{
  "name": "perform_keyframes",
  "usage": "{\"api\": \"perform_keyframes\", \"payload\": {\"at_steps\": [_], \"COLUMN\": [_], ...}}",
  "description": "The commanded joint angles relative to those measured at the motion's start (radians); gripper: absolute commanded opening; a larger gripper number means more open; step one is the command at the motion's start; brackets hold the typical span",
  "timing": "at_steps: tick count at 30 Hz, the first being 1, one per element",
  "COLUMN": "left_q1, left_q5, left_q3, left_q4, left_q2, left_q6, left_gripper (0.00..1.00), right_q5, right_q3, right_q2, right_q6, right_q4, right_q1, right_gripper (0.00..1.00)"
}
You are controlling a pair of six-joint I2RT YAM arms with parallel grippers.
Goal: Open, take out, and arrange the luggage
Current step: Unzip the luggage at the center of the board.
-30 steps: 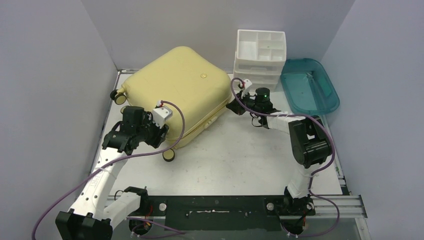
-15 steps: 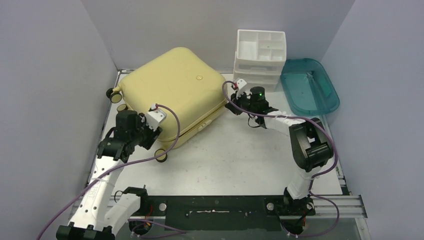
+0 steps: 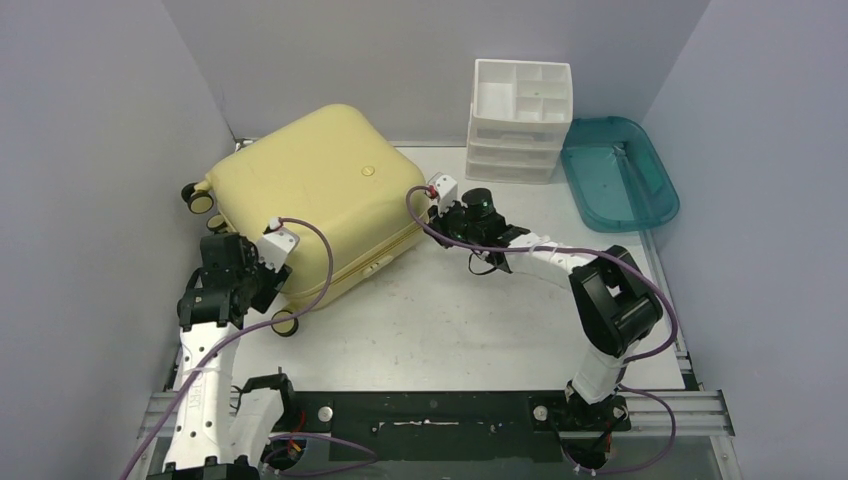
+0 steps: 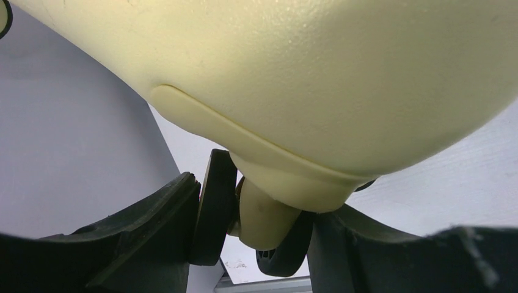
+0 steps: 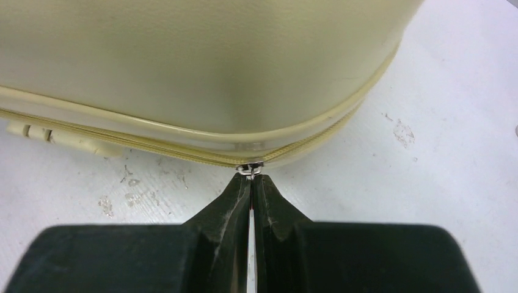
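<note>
The luggage (image 3: 305, 185) is a pale-yellow hard-shell suitcase, closed, lying at the left back of the table. My left gripper (image 3: 243, 282) is at its near left corner, shut on a wheel mount (image 4: 269, 210) with black wheels on either side. My right gripper (image 3: 447, 215) is at the suitcase's right side, shut on the small metal zipper pull (image 5: 250, 169) on the zipper seam. The suitcase fills the top of the left wrist view (image 4: 317, 67) and the right wrist view (image 5: 195, 67). Its lining is hidden.
A white drawer organizer (image 3: 521, 120) stands at the back. A teal plastic tray (image 3: 617, 170) lies right of it. Grey walls close in left, back and right. Bare table (image 3: 470, 310) lies in front of the suitcase.
The suitcase has slid and turned to the left. My left gripper moved left and nearer with the wheel corner. My right gripper moved left along the suitcase's side with the zipper pull.
</note>
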Motion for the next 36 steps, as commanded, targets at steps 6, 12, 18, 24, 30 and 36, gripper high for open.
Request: {"api": "perform_keyframes", "payload": {"at_steps": [6, 12, 18, 24, 30, 36], "left_q1": [0.094, 0.094, 0.094, 0.094, 0.094, 0.094], "left_q5": [-0.220, -0.226, -0.177, 0.022, 0.294, 0.095], "left_q3": [0.015, 0.036, 0.052, 0.138, 0.357, 0.488], "left_q4": [0.095, 0.094, 0.070, -0.008, -0.123, -0.047], "left_q2": [-0.037, -0.030, -0.041, -0.066, -0.045, 0.059], "left_q6": [-0.174, -0.175, -0.168, -0.137, -0.136, -0.295], "left_gripper": [0.00, 0.00, 0.00, 0.80, 0.97, 0.97], "right_q5": [0.095, -0.014, -0.124, -0.155, -0.166, -0.159], "right_q3": [0.176, 0.426, 0.618, 0.425, 0.340, 0.240], "right_q2": [0.103, 0.273, 0.384, 0.270, 0.214, 0.123], "right_q6": [0.045, -0.058, -0.101, -0.080, -0.078, -0.059], "right_q4": [-0.069, -0.207, -0.330, -0.177, -0.138, -0.101], "right_q1": [-0.178, -0.198, -0.201, -0.199, -0.201, -0.207], "right_gripper": [0.00, 0.00, 0.00, 0.00, 0.00, 0.00]}}
